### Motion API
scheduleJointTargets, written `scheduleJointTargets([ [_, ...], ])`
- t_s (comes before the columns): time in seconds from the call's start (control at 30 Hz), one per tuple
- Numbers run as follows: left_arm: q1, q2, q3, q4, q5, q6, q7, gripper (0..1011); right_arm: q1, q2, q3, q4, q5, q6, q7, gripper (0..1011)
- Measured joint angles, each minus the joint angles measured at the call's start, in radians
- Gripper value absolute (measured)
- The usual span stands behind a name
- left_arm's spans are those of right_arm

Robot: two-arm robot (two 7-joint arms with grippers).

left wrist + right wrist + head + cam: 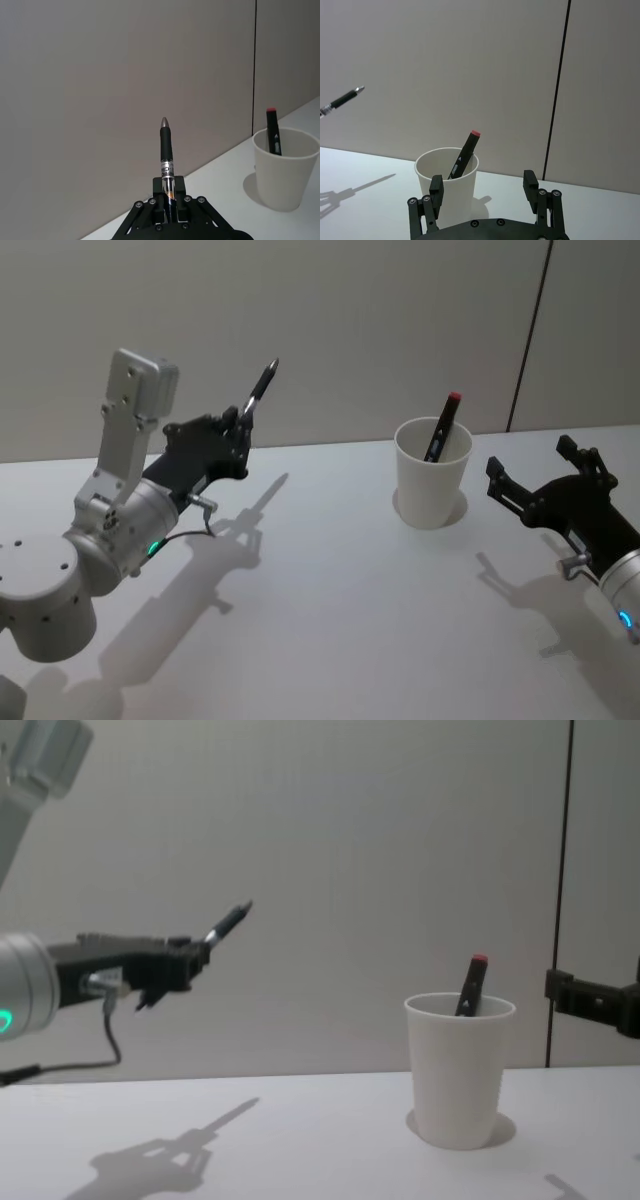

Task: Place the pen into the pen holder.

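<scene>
Marker (441, 430) in pen holder (430, 492) on table (330, 610); pen (262, 386) in left hand (242, 422), well left.

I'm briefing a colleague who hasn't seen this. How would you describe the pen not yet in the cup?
Start at the white table, then the left gripper held above its left side. The pen sticks up from its shut fingers, slim, black, silver-tipped. The red-capped marker, by contrast, stands in the cup near the right gripper.
</scene>
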Motion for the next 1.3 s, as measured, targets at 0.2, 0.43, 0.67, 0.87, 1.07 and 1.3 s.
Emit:
scheduleJointTargets([
  [0.2, -0.010, -0.016, 0.002, -0.017, -0.010, -0.029, -0.022, 132, 0.000, 0.000, 0.000, 0.000, 0.000, 0.000, 0.000, 1001],
  [0.43, -0.021, -0.033, 0.011, -0.028, -0.023, -0.047, -0.079, 132, 0.000, 0.000, 0.000, 0.000, 0.000, 0.000, 0.000, 1001],
  [0.67, -0.032, -0.050, 0.022, -0.030, -0.039, -0.057, -0.162, 132, 0.000, 0.000, 0.000, 0.000, 0.000, 0.000, 0.000, 1001],
  [0.87, -0.041, -0.061, 0.030, -0.029, -0.050, -0.059, -0.218, 132, 0.000, 0.000, 0.000, 0.000, 0.000, 0.000, 0.000, 1002],
  [1.07, -0.050, -0.074, 0.040, -0.026, -0.055, -0.059, -0.267, 131, 0.000, 0.000, 0.000, 0.000, 0.000, 0.000, 0.000, 1001],
  [1.3, -0.057, -0.084, 0.048, -0.024, -0.058, -0.059, -0.308, 132, 0.000, 0.000, 0.000, 0.000, 0.000, 0.000, 0.000, 1002],
])
